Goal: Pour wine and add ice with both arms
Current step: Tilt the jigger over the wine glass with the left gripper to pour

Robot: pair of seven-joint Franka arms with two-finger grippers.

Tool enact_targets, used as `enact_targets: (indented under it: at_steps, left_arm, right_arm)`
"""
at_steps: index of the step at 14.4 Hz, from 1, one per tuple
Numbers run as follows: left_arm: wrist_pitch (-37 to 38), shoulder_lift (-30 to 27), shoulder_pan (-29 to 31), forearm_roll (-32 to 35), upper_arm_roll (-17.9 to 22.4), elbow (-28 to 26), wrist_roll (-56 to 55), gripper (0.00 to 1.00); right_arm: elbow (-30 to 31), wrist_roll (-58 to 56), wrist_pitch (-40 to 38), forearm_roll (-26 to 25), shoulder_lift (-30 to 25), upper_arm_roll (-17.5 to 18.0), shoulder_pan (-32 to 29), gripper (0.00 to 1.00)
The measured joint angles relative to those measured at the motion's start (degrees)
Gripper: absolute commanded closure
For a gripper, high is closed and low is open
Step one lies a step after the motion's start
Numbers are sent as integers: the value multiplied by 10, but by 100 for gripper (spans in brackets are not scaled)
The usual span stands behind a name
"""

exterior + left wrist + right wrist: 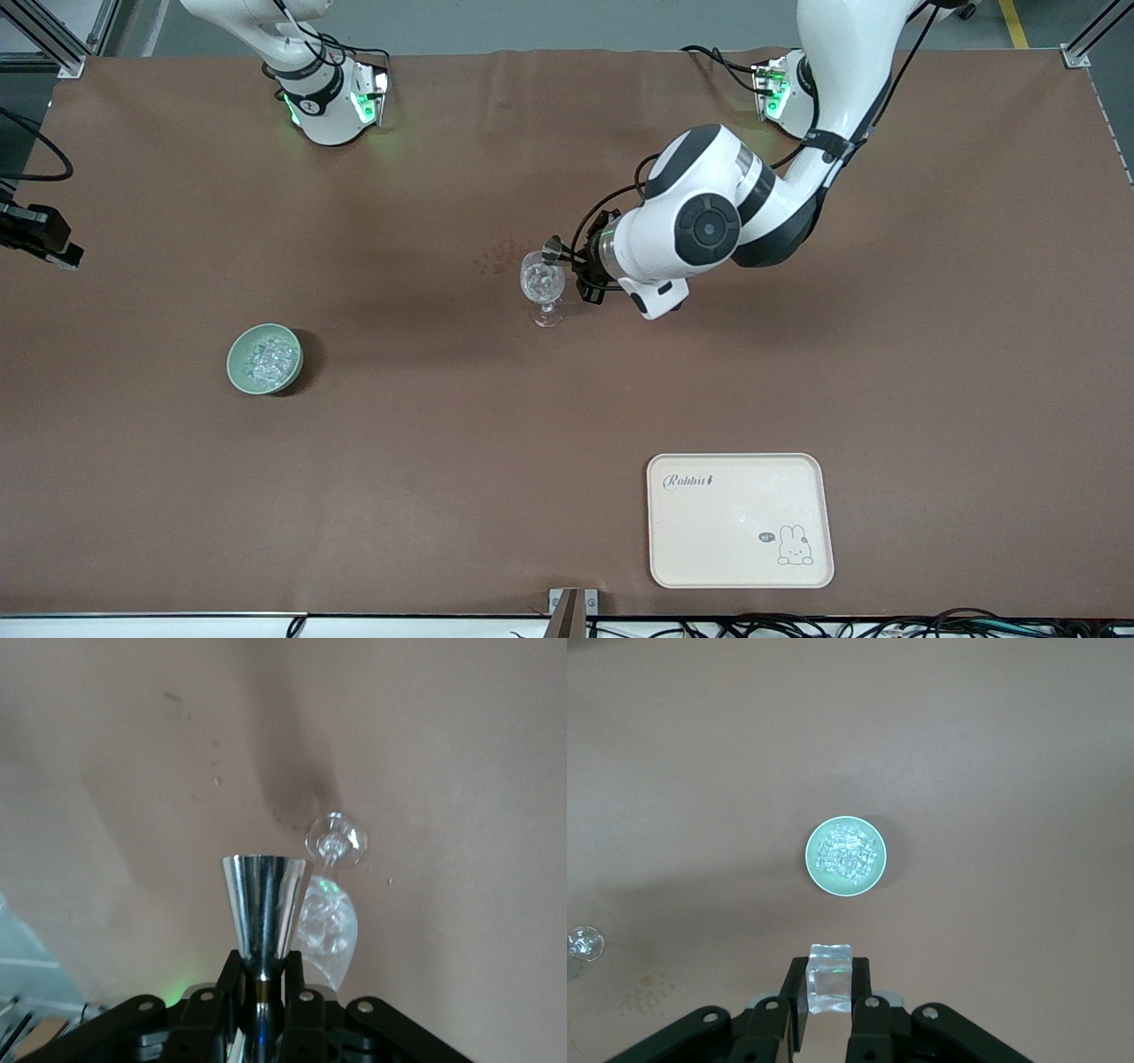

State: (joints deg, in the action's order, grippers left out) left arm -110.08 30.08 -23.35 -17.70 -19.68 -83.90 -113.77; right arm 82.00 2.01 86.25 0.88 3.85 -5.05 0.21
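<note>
The clear stemmed wine glass [542,283] stands upright mid-table. My left gripper [571,266] is beside its rim, shut on the waist of a silver metal jigger [554,251] tipped toward the glass. In the left wrist view the jigger [263,912] sits in the left gripper [264,967], with the glass [330,926] just past it. My right gripper [830,985] is shut on one clear ice cube [830,979], high over the pale green bowl [812,870] of ice [849,855]. The bowl [236,365] with ice [270,357] sits toward the right arm's end. The right gripper is at the left edge of the front view.
A cream rabbit tray [740,520] lies near the front edge, toward the left arm's end. Small stains [498,260] mark the brown cloth beside the glass.
</note>
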Motion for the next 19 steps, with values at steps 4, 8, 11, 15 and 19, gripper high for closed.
enact_targets:
  at_steps: [4, 8, 11, 15, 19]
  left_arm:
    - [0, 0, -26, 67, 2, 8, -23, 100]
    - [0, 1, -44, 136, 3, 14, -54, 100]
    - [-2, 1, -51, 196, 3, 20, -54, 100]
    - [-2, 9, -66, 218, 4, 33, -54, 100]
    - [-2, 19, -78, 263, 4, 39, -54, 100]
  right_arm:
    - [0, 0, 0, 0, 0, 0, 0, 99]
    - [0, 0, 0, 0, 0, 0, 0, 99]
    - [0, 0, -1, 0, 0, 0, 0, 98]
    - [0, 0, -1, 0, 0, 0, 0, 98]
    - [0, 0, -1, 0, 0, 0, 0, 98]
